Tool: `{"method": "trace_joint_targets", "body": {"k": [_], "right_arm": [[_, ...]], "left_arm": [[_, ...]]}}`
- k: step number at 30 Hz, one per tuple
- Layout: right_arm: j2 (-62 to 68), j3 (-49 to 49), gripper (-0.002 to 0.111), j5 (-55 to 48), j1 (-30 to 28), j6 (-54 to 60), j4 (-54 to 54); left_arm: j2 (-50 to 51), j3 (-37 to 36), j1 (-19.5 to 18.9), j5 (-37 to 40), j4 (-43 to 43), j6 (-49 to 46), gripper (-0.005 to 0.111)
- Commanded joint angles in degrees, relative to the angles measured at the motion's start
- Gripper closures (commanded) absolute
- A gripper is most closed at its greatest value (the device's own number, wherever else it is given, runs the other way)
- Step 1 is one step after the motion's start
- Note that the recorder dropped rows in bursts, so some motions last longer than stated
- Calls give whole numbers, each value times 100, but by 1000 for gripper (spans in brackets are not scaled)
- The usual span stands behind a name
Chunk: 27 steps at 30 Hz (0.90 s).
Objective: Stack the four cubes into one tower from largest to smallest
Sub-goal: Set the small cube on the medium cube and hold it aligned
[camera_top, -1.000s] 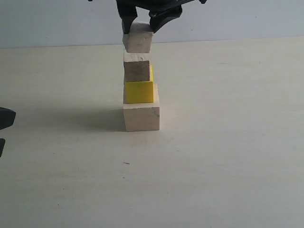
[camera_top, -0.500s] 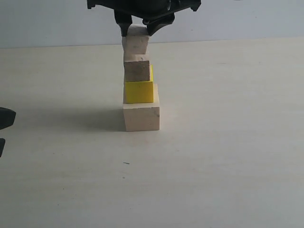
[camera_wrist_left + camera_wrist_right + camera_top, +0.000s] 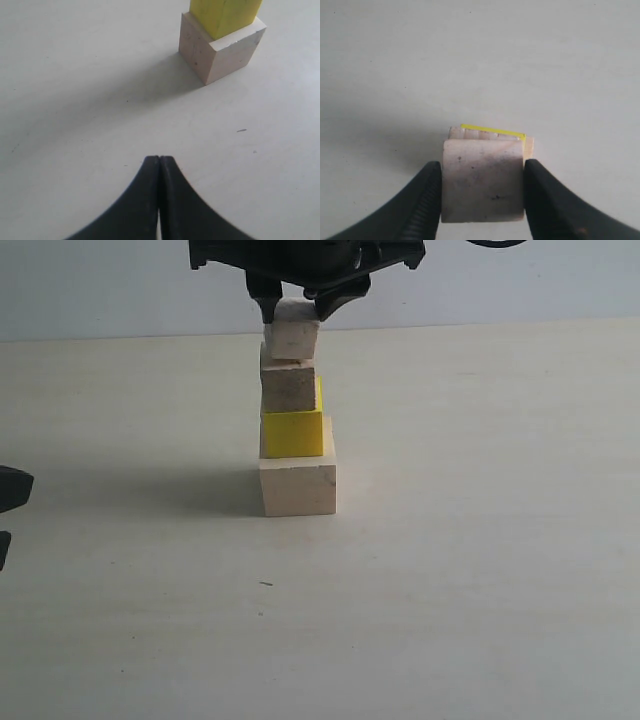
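Right hand (image 3: 293,312): seen from the exterior view at the top of the tower (image 3: 294,410). Its two fingers (image 3: 427,200) are spread to the width of the small pale wood cube (image 3: 292,338) and pressed against two opposite faces of it. The cube is thus pinched between the fingertips, its upper part inside the hand and its lower part projecting below them.

The underside of the small cube appears to be in contact with the top face of the grooved wood cube (image 3: 288,387), directly beneath the hand. No gap can be made out there.

Below the grooved cube, in line under the hand, the bright yellow cube (image 3: 292,433) is seated on the largest pale wood cube (image 3: 297,487), which rests on the bench (image 3: 480,540). In the right wrist view only a thin yellow edge and a strip of grooved wood are visible past the held cube.

Left hand (image 3: 159,165): fingers pressed together, nothing between them, well above the bench. The base of the tower is seen well ahead of its fingertips, apart from them.
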State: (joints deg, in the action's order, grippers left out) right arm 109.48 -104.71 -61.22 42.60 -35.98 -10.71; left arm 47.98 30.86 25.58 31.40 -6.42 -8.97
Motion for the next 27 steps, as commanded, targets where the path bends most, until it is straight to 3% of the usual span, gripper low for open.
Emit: {"method": "trace_joint_targets", "body": {"k": [1,4,10,15,27], "right_arm": [[-4,-32,108,7,2,-23,-25],[-6,-32,107,53,2,-23,-35],[-6,-32,78,118,2,-23,-35],[-6,-32,64,118,2,-23,-35],[-6,-32,62,118,2,-67,-35]], "left_arm": [[-35,-16,-25,-64,-30,38,107],[-35,-16,-25,-64,-30,38,107],[-35,-16,-25,-52,-32,38,107],[-35,-16,-25,-52,-32,38,107],[-35,-16,-25,-52,-32,38,107]]}}
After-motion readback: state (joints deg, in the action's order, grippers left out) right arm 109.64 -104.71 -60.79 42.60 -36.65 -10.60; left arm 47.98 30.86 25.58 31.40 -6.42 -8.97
